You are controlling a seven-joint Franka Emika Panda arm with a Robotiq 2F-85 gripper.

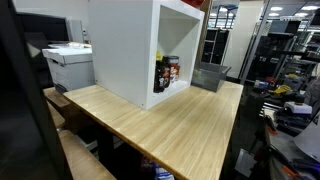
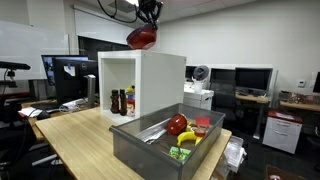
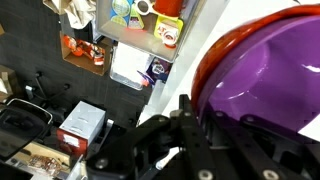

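My gripper (image 2: 148,14) hangs high above the white open-fronted cabinet (image 2: 150,75), shut on the rim of a bowl (image 2: 142,38) that is red outside. In the wrist view the bowl (image 3: 265,70) fills the right side, purple inside with an orange-red edge. Its rim sits between my black fingers (image 3: 186,125), and the gripper (image 3: 200,115) comes in from the bottom. The bowl is tilted and touches nothing below it. In the exterior view that faces the cabinet (image 1: 130,45) from the table's end, only a red piece of the bowl shows at the top edge, not the gripper.
The cabinet stands on a wooden table (image 1: 170,125) with bottles (image 2: 122,100) inside it. A grey bin (image 2: 150,145) at the table's edge holds a red cup and toy fruit, among them a banana (image 2: 187,137). A white lidded storage box stands beside the table.
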